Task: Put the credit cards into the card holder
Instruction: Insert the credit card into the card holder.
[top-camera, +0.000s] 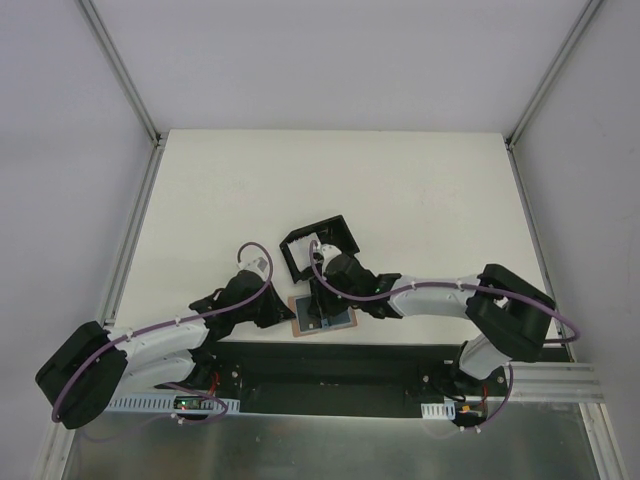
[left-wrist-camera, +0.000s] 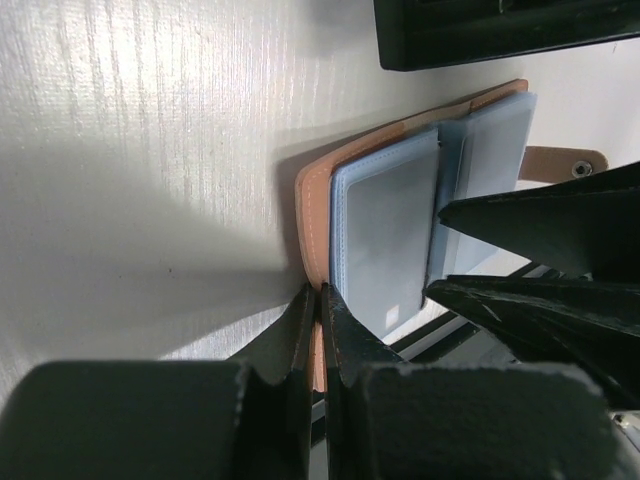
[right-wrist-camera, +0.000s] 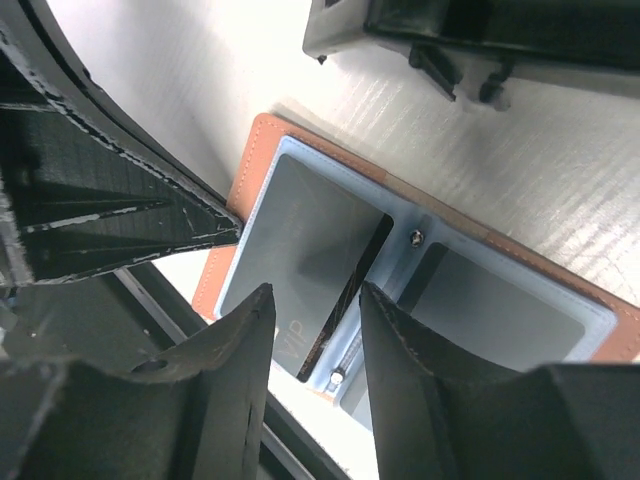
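Left gripper (left-wrist-camera: 320, 295) clamped on card holder (left-wrist-camera: 312, 190), 9 o'clock edge. Your right gripper (right-wrist-camera: 318, 290) sits part-open astride a credit card (right-wrist-camera: 347, 290); can't tell if it grips.

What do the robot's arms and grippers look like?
Left arm and right arm: black joint housings, white link sections, a purple cable looping along each. Left gripper and right gripper: two matte black, wedge-shaped fingers with a rough, grainy surface.

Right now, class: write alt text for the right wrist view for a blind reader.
An open tan card holder with pale blue sleeves lies on a white table, the right gripper open above its middle. A black frame sits beyond.
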